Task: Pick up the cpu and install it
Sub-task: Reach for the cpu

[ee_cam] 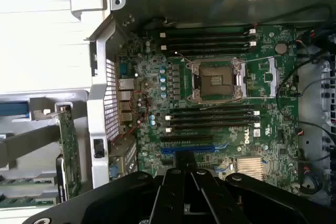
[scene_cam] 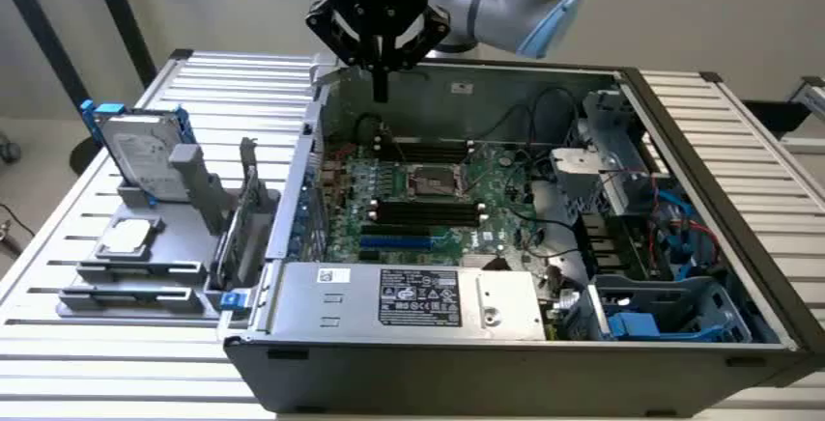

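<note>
Cpu (scene_cam: pixel 126 238) on rack (scene_cam: pixel 181 247); claw (scene_cam: pixel 379 91) closed, empty — over pc case (scene_cam: pixel 386 373)

Bright even light, glare on the slatted table (ee_cam: pixel 42 40), shade inside the case (scene_cam: pixel 516 378)

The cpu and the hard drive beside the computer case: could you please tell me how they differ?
The cpu lies flat, while the hard drive stands upright. The cpu is a small square; the hard drive is much larger. The hard drive has a blue frame; the cpu has none. Both are silver-topped and sit on the grey holder.
</note>
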{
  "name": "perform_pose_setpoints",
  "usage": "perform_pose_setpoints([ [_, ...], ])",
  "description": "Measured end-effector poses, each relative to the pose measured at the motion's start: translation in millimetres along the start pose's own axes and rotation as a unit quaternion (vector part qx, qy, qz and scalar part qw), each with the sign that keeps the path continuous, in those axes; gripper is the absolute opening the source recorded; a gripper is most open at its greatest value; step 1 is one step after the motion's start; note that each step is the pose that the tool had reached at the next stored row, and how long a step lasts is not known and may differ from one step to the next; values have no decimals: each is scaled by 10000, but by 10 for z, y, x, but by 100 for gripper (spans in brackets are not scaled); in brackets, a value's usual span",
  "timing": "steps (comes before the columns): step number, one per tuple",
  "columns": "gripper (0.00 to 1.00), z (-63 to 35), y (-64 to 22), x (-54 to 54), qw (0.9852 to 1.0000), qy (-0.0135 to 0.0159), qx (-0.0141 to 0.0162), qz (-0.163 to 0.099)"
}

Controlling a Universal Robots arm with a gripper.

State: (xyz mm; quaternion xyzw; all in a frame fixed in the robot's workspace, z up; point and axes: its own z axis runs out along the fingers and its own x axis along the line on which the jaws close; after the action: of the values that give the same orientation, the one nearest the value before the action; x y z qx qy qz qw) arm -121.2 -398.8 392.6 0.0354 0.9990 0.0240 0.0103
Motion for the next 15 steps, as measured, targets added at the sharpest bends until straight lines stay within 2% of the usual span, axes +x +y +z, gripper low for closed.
perform_pose_setpoints([
  [10, 11, 0, 0, 0, 10000, 0, 0, 0],
  [12, 11, -2, -2, 50, 10000, 0, 1, -1],
  [15, 11, -4, -7, 184, 10000, 0, 0, -1],
])
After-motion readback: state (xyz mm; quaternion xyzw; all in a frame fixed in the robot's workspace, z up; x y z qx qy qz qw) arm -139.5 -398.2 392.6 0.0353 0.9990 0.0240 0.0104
